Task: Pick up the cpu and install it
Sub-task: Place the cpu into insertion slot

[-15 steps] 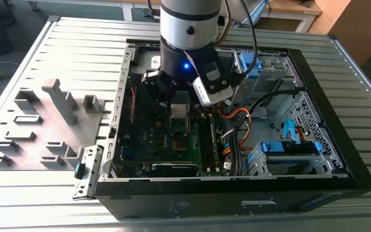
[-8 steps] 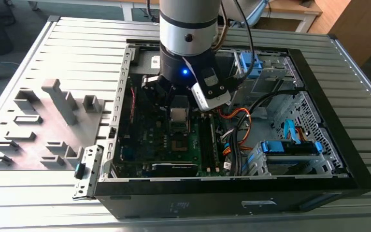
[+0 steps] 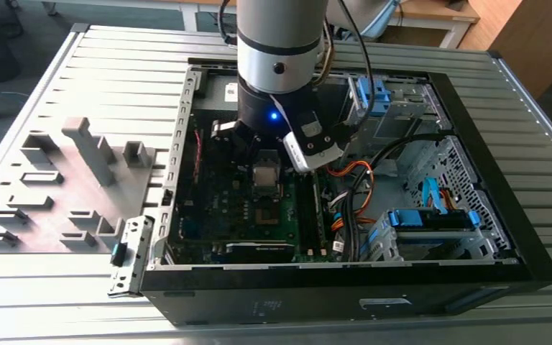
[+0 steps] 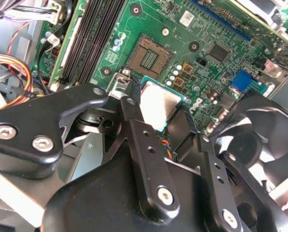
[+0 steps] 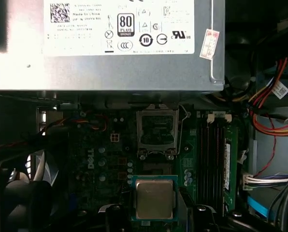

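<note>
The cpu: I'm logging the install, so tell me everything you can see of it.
The cpu is a small thin square chip: a pale silvery-grey, metal-looking flat top framed by a green edge. It sits level, top up, gripped on two opposite sides by the black fingers of the tool. It is over the green motherboard, beside the open socket and not seated in it. Its underside is hidden.
</note>
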Robot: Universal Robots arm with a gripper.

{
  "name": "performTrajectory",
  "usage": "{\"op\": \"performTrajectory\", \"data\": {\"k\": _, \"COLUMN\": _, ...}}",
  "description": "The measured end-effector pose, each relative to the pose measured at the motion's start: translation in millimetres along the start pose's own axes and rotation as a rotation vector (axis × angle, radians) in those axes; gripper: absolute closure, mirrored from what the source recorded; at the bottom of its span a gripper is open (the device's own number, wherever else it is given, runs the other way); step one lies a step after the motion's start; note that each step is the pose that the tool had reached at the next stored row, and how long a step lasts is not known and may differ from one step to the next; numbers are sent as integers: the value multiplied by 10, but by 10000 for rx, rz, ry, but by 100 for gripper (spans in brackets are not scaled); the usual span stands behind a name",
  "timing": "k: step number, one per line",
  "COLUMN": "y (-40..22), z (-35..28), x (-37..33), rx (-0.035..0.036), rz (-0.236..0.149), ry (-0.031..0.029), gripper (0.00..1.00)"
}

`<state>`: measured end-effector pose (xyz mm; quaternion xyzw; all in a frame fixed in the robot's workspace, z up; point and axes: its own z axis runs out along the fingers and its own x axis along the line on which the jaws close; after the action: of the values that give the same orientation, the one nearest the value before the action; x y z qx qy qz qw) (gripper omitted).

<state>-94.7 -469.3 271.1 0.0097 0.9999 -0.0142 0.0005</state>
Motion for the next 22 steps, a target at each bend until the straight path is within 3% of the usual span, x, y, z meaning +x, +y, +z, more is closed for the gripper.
{"op": "performTrajectory", "data": {"k": 13, "y": 7, "z": 230, "x": 0, "rx": 81, "rz": 0, "ry": 10, "gripper": 53}}
{"op": "performTrajectory", "data": {"k": 22, "y": 8, "z": 263, "x": 0, "rx": 98, "rz": 142, "ry": 14, "gripper": 53}}
